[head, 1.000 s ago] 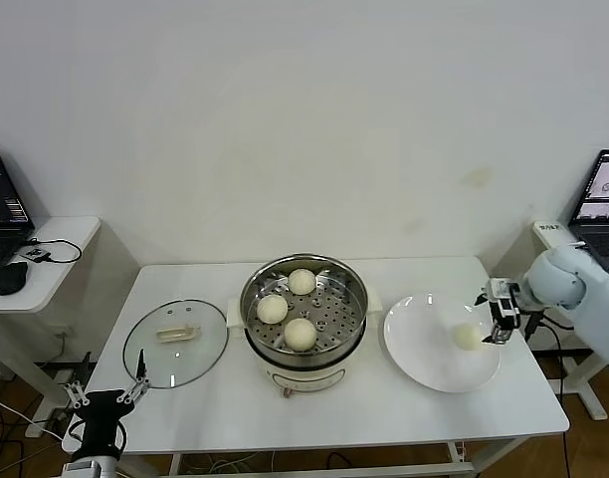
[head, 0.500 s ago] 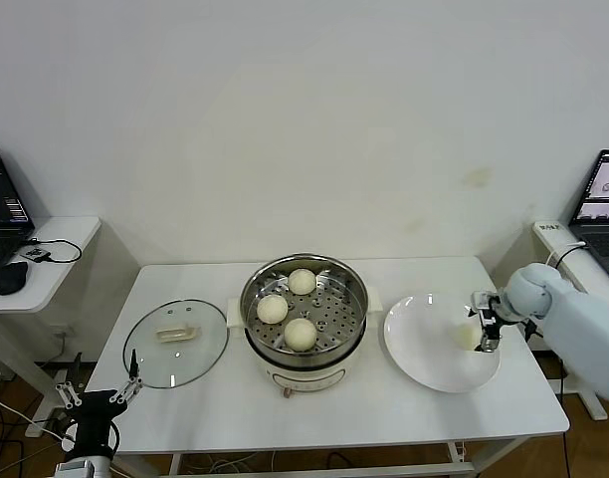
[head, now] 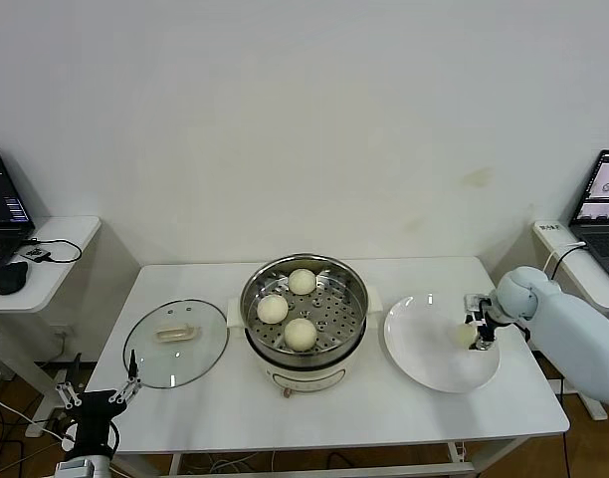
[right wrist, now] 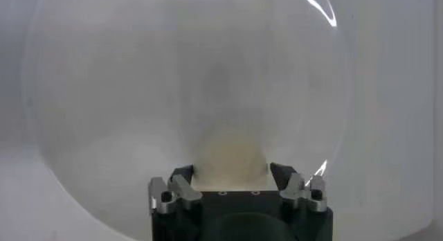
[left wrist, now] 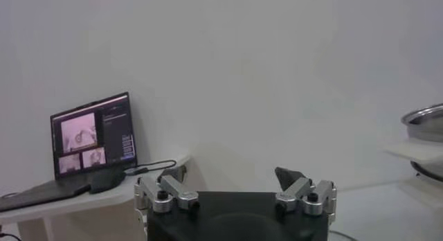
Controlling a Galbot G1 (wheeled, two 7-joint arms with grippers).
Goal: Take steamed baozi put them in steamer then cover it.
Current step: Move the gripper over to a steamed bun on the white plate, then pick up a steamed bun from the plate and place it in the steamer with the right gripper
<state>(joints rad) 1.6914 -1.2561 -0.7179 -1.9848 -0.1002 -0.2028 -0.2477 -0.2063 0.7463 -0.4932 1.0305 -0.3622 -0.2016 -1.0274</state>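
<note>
A white desk (head: 404,408) carries everything. Near its left edge the cover (head: 175,343) lies flat, clear glass with a metal rim and a cream handle on top. At the middle stands the steamer (head: 304,311), a shiny steel pot on a cream base, its perforated tray holding three smooth, round, cream-white baozi (head: 300,334). Nothing stands between the steamer and the flat white plate (head: 424,349) beside it toward the right edge.

The fourth baozi (head: 467,336) sits on the plate's right part, close to the rim. The right gripper (head: 476,327) comes in from the right edge, with its dark fingers (right wrist: 181,178) on either side of the bun, closing on it; in the right wrist view the pale dough fills the gap between the pads against the glossy plate.

The left gripper (head: 103,397) hangs off the front left corner, above desk height, fingers spread and empty.

A laptop (left wrist: 93,140) and a mouse (head: 10,278) rest on a side table (head: 56,254) beyond the left edge; another laptop (head: 603,214) stands beyond the right edge.
</note>
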